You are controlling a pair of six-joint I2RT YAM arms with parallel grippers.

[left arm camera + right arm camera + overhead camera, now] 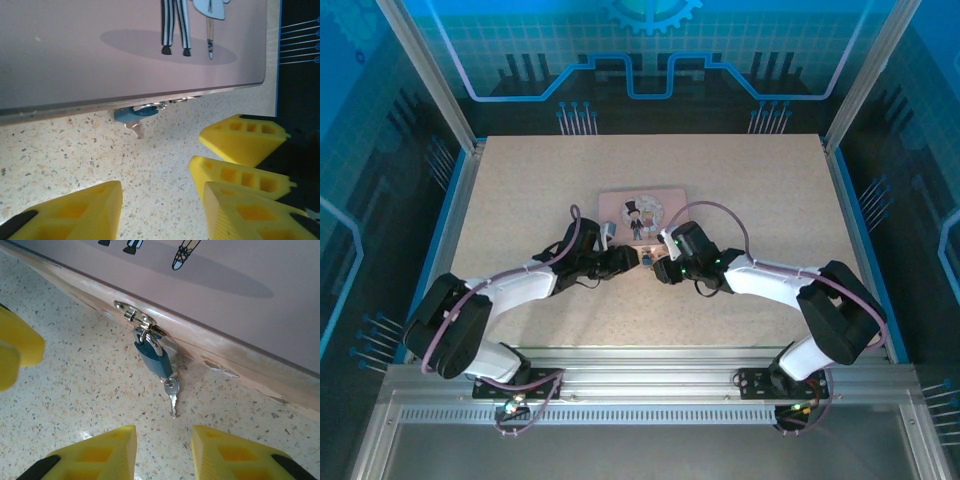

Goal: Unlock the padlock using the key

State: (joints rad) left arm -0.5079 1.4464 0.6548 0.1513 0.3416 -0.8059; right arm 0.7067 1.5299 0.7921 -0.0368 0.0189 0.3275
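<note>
Small blue-grey padlock [153,359] hangs at the pink rectangular tin [235,270], thin silvery key [172,395] hanging from the padlock. Released, empty: left hand [160,200], right hand [163,452]. The key may skid when pinched.

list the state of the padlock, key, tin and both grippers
pink tin, lid closed, lying flat
padlock, shackle shut through the hasp
key, hanging from the padlock's base, blade pointing away
left gripper, open, empty
right gripper, open, empty
</note>
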